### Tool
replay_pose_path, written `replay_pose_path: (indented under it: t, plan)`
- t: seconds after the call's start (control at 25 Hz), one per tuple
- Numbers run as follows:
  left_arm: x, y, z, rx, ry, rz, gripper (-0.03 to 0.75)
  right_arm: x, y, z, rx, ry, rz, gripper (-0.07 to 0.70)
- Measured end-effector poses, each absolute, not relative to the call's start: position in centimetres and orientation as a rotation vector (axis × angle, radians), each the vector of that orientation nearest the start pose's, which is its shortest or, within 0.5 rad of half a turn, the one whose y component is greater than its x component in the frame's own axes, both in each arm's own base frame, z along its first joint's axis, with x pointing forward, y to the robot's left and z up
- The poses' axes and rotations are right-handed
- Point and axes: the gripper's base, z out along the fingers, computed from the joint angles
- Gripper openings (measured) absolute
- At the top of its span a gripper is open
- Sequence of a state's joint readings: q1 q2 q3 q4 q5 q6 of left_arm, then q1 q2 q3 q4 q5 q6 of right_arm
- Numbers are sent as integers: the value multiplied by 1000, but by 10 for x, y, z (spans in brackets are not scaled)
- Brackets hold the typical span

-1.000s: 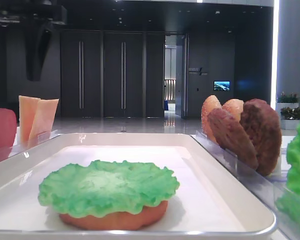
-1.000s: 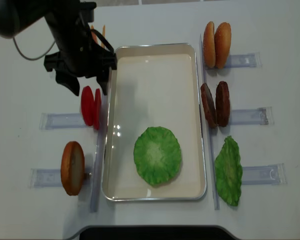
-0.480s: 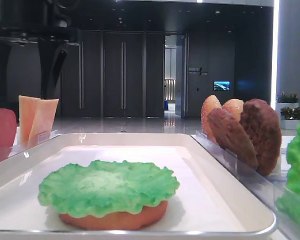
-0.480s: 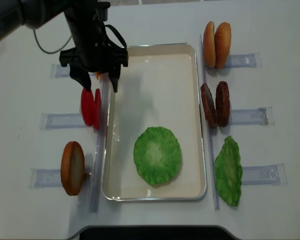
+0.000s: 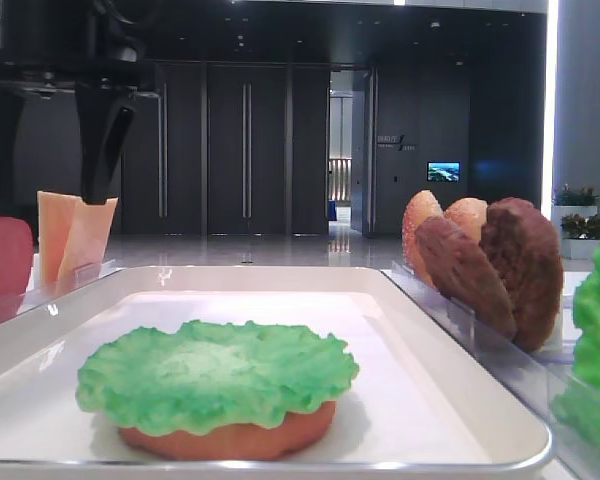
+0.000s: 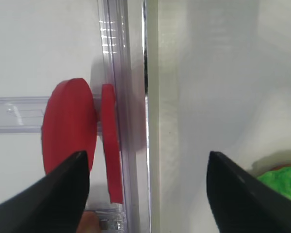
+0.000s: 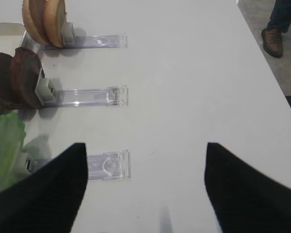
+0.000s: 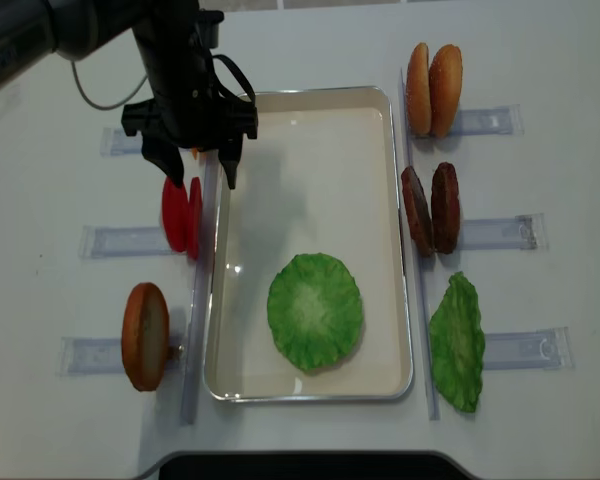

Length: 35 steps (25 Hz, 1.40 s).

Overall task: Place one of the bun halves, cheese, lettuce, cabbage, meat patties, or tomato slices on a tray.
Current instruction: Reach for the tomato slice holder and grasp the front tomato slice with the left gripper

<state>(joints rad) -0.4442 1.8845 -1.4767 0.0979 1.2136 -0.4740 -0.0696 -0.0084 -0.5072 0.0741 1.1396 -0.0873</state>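
Note:
The white tray (image 8: 310, 170) holds a green lettuce (image 8: 315, 311) leaf lying on a bun half (image 5: 230, 438). Two red tomato slices (image 8: 182, 215) stand on edge in a clear holder just left of the tray's rim. My left gripper (image 8: 193, 170) hangs open above their far end and the rim, with one slice (image 6: 70, 124) between its fingers' line and nothing gripped. In the low front view one finger (image 5: 105, 140) hangs over the cheese (image 5: 75, 235). My right gripper (image 7: 143, 150) is open over bare table, right of the holders.
On the right stand two bun halves (image 8: 433, 88), two meat patties (image 8: 430, 208) and another lettuce leaf (image 8: 458, 343) in clear holders. A bun half (image 8: 146, 335) stands at the near left. A person's shoe (image 7: 273, 41) shows beyond the table edge.
My left gripper has moved right, from beside the tray's far left corner to above the tomato slices and the rim. It has stayed open. Nothing else has moved.

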Motion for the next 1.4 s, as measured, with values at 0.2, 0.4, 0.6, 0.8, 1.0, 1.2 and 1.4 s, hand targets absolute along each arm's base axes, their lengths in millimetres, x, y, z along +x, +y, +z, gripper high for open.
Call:
replay_pose_path:
  t: [0.2,0.4,0.6,0.8,1.0,1.2,1.4]
  plan:
    - [340,-153,230,18,3070,105,570,-10,7,273,-26,2105,-5,485]
    - [341,-153,227,20,3077,110,569,-10,7,273,-26,2105,-5,483]
    - [341,-153,224,29,3084,115,569,-10,7,273,-26,2105,-5,483]
    - [341,-153,224,37,3084,115,569,-10,7,273,-26,2105,-5,483]
    - [339,-153,219,46,3105,109,569,-10,7,273,-26,2105,-5,483]
    - [330,-147,203,73,3151,193,569,-10,7,273,-26,2105,-5,483]
    - [331,-146,203,82,3145,209,569,-10,7,273,-26,2105,-5,483]
